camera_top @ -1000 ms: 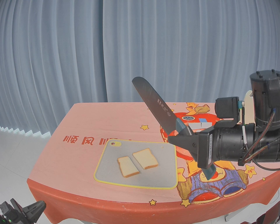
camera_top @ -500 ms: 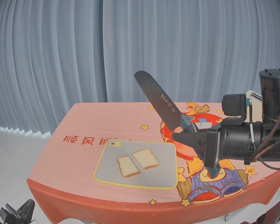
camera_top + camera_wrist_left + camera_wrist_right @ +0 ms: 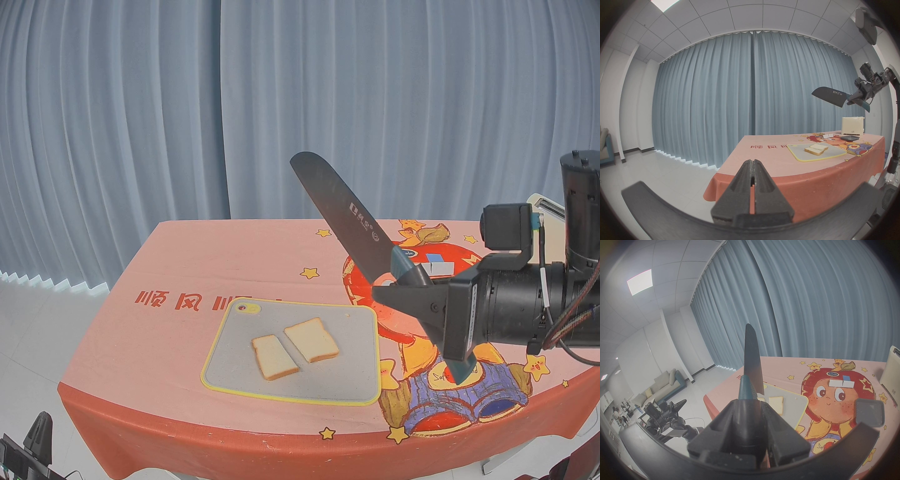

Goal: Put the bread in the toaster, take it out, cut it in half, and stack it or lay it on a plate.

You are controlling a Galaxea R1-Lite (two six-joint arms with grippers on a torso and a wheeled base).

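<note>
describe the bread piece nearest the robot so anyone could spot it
On the pink table lies a grey cutting board with a yellow rim. Of the two bread pieces on it, this is the narrower piece, nearer the front edge, left of the wider piece.

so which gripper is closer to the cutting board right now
Right. The right gripper, holding the knife, hangs above the table beside the cutting board's right edge; the left gripper sits off the table, low, past its near left corner.
</note>
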